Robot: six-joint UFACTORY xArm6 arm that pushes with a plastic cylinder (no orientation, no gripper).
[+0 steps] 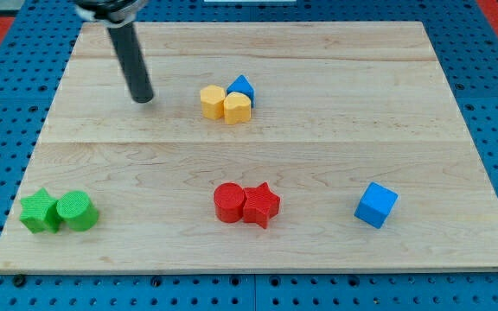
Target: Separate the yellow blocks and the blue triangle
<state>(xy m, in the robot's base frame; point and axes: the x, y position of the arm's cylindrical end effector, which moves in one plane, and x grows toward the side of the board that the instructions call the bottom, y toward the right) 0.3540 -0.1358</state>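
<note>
Two yellow blocks sit touching near the board's upper middle: a yellow hexagon (pixel 213 100) on the left and a yellow heart-like block (pixel 238 109) on the right. The blue triangle (pixel 242 87) sits right behind them, touching both. My tip (pixel 143 98) rests on the board to the view's left of this cluster, about two block widths away from the yellow hexagon, not touching any block.
A red cylinder (pixel 228 203) and a red star (pixel 261 206) touch at the lower middle. A blue cube (pixel 376 205) lies at lower right. Two green blocks (pixel 39 212) (pixel 77 211) touch at lower left. The wooden board (pixel 318 130) lies on blue pegboard.
</note>
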